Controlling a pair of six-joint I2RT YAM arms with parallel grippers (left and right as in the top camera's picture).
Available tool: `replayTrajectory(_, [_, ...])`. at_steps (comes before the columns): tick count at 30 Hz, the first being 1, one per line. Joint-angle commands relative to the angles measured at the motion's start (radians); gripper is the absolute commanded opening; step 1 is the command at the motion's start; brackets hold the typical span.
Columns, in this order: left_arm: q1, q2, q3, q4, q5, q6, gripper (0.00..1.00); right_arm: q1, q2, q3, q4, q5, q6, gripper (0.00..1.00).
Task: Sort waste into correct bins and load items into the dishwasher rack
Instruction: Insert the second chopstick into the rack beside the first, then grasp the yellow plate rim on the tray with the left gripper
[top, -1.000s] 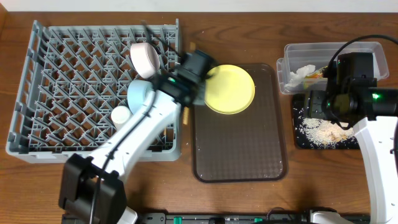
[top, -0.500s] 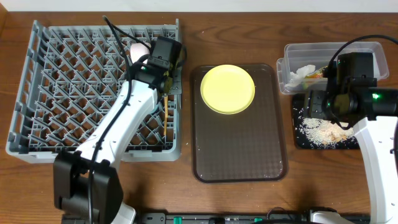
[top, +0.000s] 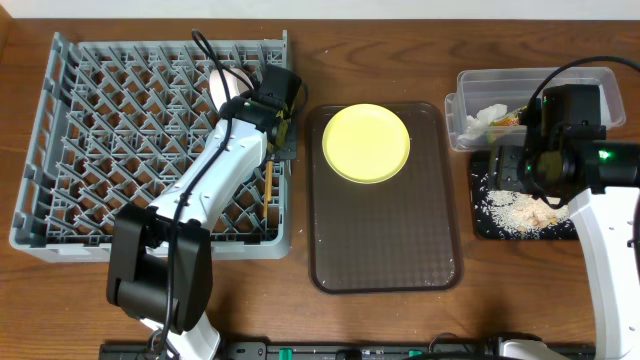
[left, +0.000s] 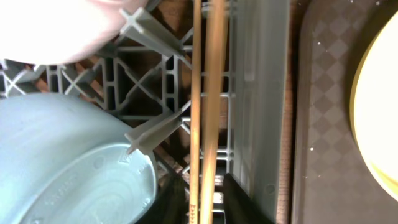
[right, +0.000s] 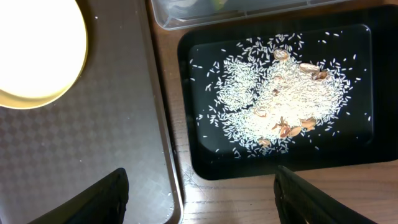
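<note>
Two thin wooden chopsticks (left: 205, 112) to finish placing: lying lengthwise inside the dishwasher rack (top: 60, 200), in the narrow lane between its outer right wall and the nearest pegs, just beside the light blue bowl (left: 68, 168). Left claw (left: 205, 190) flanking their near end closely; cannot tell whether clamped on them or already slack. Looks like the letting-go step: best to part the fingers fully, then rise straight up, staying off the sticks to avoid dragging either one or tipping it over the wall. Little room here, with pegs and the blue bowl crowding the left, the pinkish-white bowl (left: 56, 25) at the far end and the rack wall tight on the right, so no sideways swing until above the peg tops. Beyond the wall, plenty of open room over the brown serving tray (top: 385, 240), with the yellow plate (top: 366, 142) at its far end, not yet loaded. Right claw (right: 199, 193) wide apart and empty, hovering above the black tray (right: 348, 149) and its rice crumbs (right: 267, 106), well apart from the rack.
</note>
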Motion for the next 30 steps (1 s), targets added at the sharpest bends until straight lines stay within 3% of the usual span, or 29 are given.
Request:
replayTrajectory(1, [0.004,-0.004,-0.002,-0.002,0.003,0.003,0.34,-0.006,-0.003,0.018,-0.003,0.003,-0.010,0.73])
replayTrajectory(16, [-0.030,-0.151,0.019,0.024,0.032,0.080,0.35,-0.006,-0.003,0.018,0.005,0.003,-0.010,0.73])
replayTrajectory(21, [-0.102,-0.156,0.019,0.086,0.144,0.135,0.34,-0.006,-0.003,0.018,0.007,0.003,-0.010,0.73])
replayTrajectory(30, [-0.292,-0.063,0.018,0.211,0.150,0.277,0.41,-0.006,-0.003,0.018,0.008,0.003,-0.010,0.74])
